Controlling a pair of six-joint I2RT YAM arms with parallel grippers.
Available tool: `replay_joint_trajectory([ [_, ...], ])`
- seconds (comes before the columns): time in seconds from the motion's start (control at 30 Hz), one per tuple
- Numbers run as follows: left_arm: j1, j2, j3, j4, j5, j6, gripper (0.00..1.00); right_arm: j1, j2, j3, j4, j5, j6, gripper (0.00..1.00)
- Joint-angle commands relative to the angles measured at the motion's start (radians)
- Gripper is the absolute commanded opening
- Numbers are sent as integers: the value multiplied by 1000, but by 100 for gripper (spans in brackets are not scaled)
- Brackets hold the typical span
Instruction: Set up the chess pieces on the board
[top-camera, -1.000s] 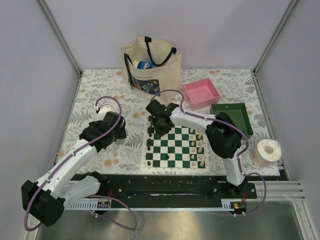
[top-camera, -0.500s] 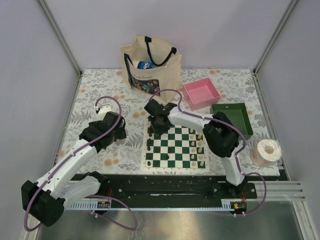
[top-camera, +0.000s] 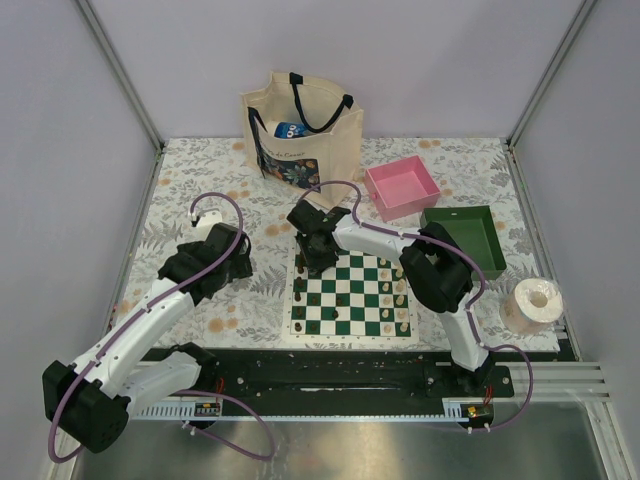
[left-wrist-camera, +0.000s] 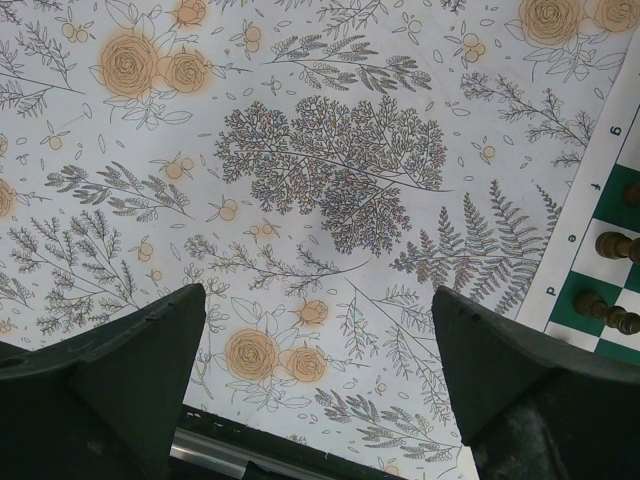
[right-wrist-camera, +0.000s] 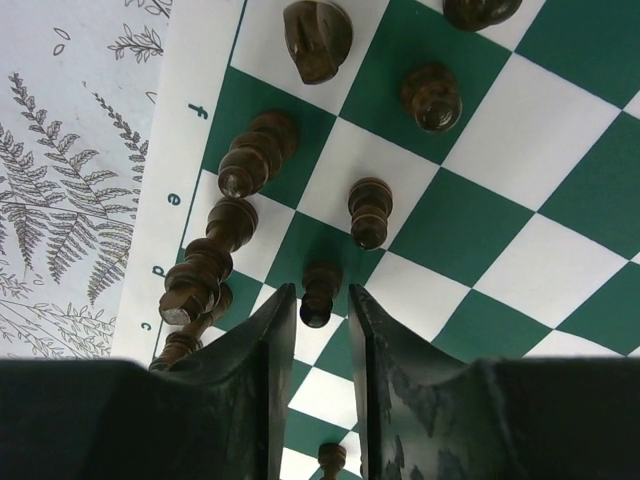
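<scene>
Floral surface (top-camera: 200, 170) | cream tote bag (top-camera: 300, 140) upright, far side, blue item (top-camera: 289, 130) inside | pink tray (top-camera: 402, 187) beside bag | green tray (top-camera: 465, 235) adjacent | paper roll (top-camera: 532, 303) right edge

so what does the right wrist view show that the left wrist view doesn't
Only the right wrist: the right tool, its fingers slightly parted either side of a dark pawn, and a cluster of dark pieces standing on the green and white squares.
Only the left wrist: the left tool, wide open over the flowered tablecloth, and a metal rail at the bottom edge.
Both: the board with its white lettered border, dark pieces on it, and some tablecloth beside it.
</scene>
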Motion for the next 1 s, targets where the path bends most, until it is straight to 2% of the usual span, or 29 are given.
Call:
replay_joint_trajectory([
  [0.0, 3, -7, 15, 16, -21, 2, 99, 8, -24, 38, 12, 9, -4, 38],
  [0.17, 5, -7, 13, 16, -21, 5, 99, 8, -85, 30, -11, 3, -16, 42],
  [0.27, 5, -8, 12, 16, -21, 5, 99, 8, -162, -13, -20, 49, -19, 45],
  [0.4, 5, 1, 13, 16, -15, 4, 99, 8, -287, -120, -8, 101, -14, 47],
  [0.57, 5, 5, 13, 29, -3, 7, 99, 8, -392, -267, 9, 70, 13, 47],
  [0.77, 5, 11, 12, 33, 0, 5, 99, 10, -430, -410, 51, 6, 71, 48],
  [0.97, 5, 18, 15, 32, -14, 8, 99, 24, -414, -428, 61, -16, 87, 47],
])
